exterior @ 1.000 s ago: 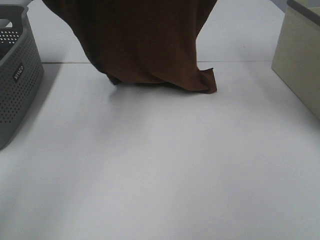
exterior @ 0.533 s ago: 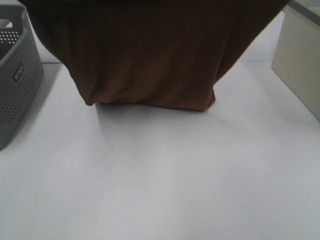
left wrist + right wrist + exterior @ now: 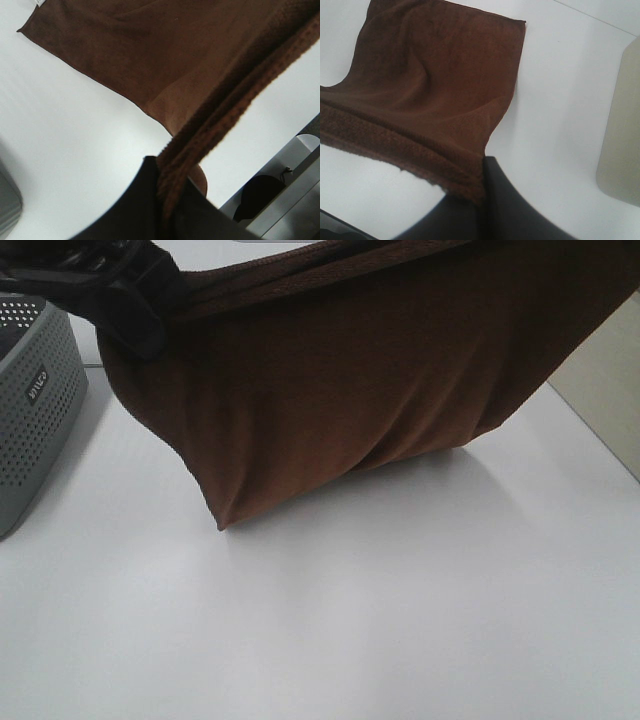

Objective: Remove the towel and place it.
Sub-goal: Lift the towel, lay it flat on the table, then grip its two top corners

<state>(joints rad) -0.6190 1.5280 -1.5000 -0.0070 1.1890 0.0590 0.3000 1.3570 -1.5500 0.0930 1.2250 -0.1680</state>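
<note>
Towel position: the towel (image 3: 380, 390) hangs spread above the table (image 3: 350, 620), its upper hem stretched across the top of the exterior high view.
Towel lower edge: the fabric sags to a point at 7 o'clock of the cloth. That point appears to touch the table, though contact cannot be confirmed.
Towel surface: dark brown terry with soft vertical folds and a thick ribbed hem.
Left gripper: the left gripper (image 3: 167, 200) holds the hem at the towel's 10 o'clock corner in the exterior high view. Its dark fingers (image 3: 135, 210) are pressed together on the doubled hem.
Right gripper: the right gripper (image 3: 482, 185) is out of frame in the exterior high view. In its wrist view its fingers (image 3: 512, 205) are clamped on the hem at the opposite corner.
Basket: a grey perforated basket (image 3: 30, 410) stands at 9 o'clock of the towel, apart from it.
Box: a beige box (image 3: 620, 135) stands at 3 o'clock, partly hidden behind the cloth in the exterior high view.
</note>
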